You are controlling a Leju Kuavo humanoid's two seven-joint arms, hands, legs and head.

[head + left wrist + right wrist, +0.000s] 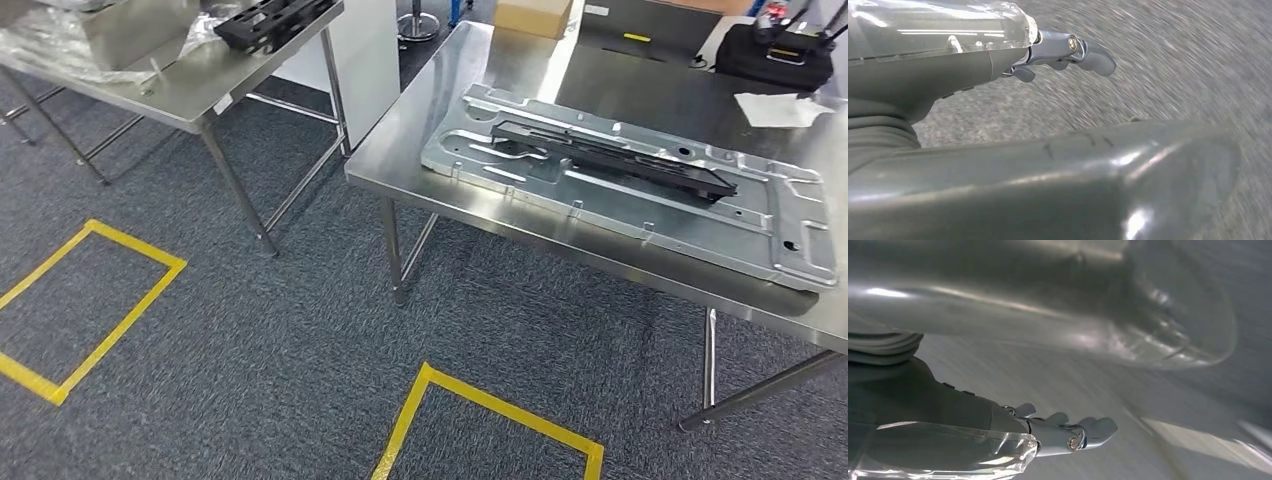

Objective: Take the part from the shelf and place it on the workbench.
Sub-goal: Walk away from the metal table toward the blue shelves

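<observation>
A: What are the hands doing?

B: The left hand (pixel 998 150) hangs over blurred grey carpet, its fingers (pixel 1088 52) stretched out and apart from the thick thumb, with nothing in them. The right hand (pixel 998 390) is much the same: fingers (pixel 1083 432) extended, spread away from the thumb, empty, with a smeared grey floor behind.

A: And going from the biggest thing down, what does the head view give?

B: The carpet floor (pixel 250 340) first, dark grey-blue, marked with yellow tape squares (pixel 95 305). Then the near steel surface (pixel 620 90) on the right, and a second steel surface (pixel 190 85) at upper left, standing well apart from it.

A: Where is the part?

B: A long black part (pixel 610 158) lies flat on a large silver stamped metal panel (pixel 790 225), which lies on the near surface, running along its front edge. Another black part (pixel 270 20) of similar look lies on the far left surface, beside crumpled clear plastic sheeting (pixel 40 45) and a steel box (pixel 130 30).

A: Anything smaller?

B: At the back of the near surface, a black bag (pixel 775 55), a cardboard box (pixel 535 15), and a crumpled white paper (pixel 785 108) just in front of the bag.
</observation>
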